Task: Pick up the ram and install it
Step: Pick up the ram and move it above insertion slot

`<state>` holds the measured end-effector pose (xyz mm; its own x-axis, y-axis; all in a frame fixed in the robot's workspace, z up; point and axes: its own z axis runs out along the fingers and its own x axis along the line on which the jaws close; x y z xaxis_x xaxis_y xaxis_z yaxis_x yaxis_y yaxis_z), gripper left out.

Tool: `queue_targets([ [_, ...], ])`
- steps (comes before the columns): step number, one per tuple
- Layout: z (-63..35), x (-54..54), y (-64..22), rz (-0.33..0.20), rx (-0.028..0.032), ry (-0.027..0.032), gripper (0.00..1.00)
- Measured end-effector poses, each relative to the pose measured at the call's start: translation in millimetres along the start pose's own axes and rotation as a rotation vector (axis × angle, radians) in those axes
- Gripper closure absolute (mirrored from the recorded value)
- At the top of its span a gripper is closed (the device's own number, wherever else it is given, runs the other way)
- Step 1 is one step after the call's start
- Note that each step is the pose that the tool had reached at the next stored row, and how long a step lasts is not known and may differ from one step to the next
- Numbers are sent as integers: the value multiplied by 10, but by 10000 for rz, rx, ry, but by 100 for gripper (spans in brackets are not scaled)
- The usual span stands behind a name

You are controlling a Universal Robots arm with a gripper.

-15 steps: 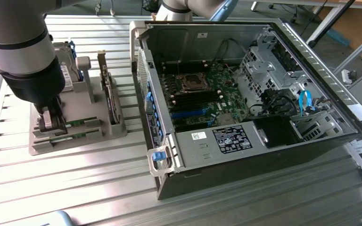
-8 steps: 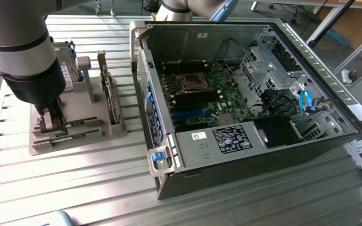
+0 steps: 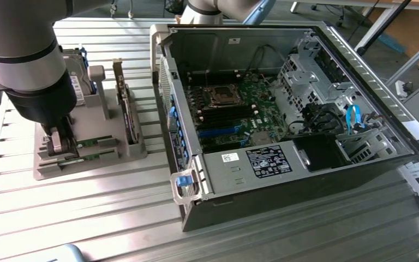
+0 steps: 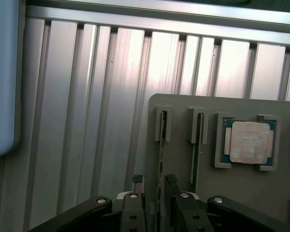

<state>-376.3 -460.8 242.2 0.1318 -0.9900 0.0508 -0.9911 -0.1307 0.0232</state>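
Two boards stand edge-on in the gray holder (image 4: 241, 193) in wrist view: the ram (image 4: 160, 145), a thin greenish upright strip, sits between the gripper's (image 4: 154, 180) spread fingers (image 4: 138, 182), unclamped, though one may just touch it. A second board (image 4: 197, 145) stands beside it. Exterior view adds the open computer case (image 3: 224, 38), well apart toward the exterior view's right.

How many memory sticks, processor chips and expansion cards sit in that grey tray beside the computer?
Ram sticks: 2
Processor chip: 1
Expansion card: 1
Total: 4
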Motion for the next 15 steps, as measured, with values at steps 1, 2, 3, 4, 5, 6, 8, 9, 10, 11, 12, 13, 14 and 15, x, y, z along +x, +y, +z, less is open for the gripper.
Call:
queue_targets([
  [1,4,0,0,0,0,1,70],
  [2,8,0,0,0,0,2,70],
  [3,12,0,0,0,0,2,70],
  [4,15,0,0,0,0,3,70],
  [5,19,0,0,0,0,3,70],
  [6,23,1,-1,0,0,4,70],
  [8,30,1,0,0,-1,6,70],
  [9,34,1,0,1,0,6,70],
  [10,38,1,0,0,-1,7,70],
  [11,41,1,0,0,-1,8,70],
  [12,45,2,-1,0,-1,8,70],
  [13,49,2,-1,-1,0,8,70],
  [14,52,2,-1,0,-1,10,70],
  [15,57,2,0,0,-1,11,70],
])
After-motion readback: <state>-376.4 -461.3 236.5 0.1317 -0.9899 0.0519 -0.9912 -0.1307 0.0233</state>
